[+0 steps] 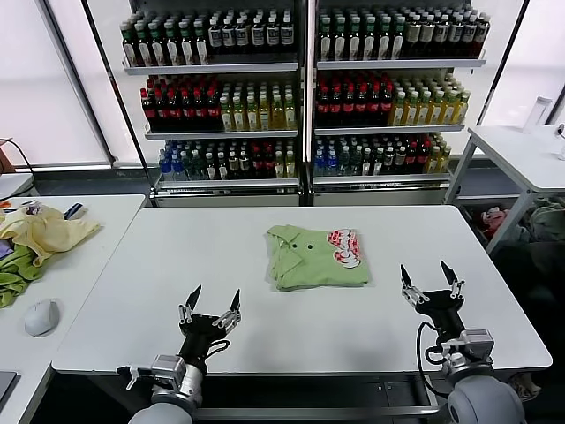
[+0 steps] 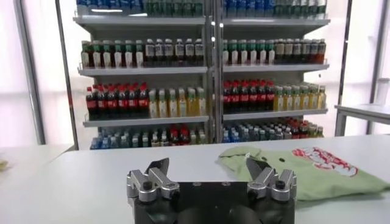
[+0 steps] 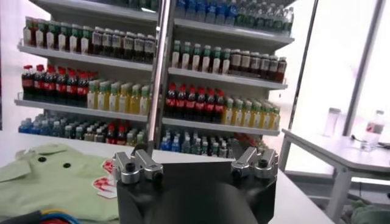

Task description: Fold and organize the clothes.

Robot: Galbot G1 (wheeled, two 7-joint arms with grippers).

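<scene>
The clothes, a light green polo shirt (image 1: 316, 256) with a red-and-white print, lie folded into a neat rectangle on the white table (image 1: 221, 265), a little right of centre. The shirt also appears in the left wrist view (image 2: 304, 173) and the right wrist view (image 3: 55, 182). My left gripper (image 1: 214, 300) hovers open near the table's front edge, left of the shirt and apart from it. My right gripper (image 1: 427, 276) stands open to the shirt's right, nothing between its fingers. Its own view shows both jaws spread wide (image 3: 196, 159).
A side table on the left holds a pale yellow garment (image 1: 44, 231), a darker green cloth (image 1: 13, 278) and a grey mouse (image 1: 41, 316). Shelves of bottles (image 1: 300, 88) stand behind the table. Another white table (image 1: 521, 155) stands at the right.
</scene>
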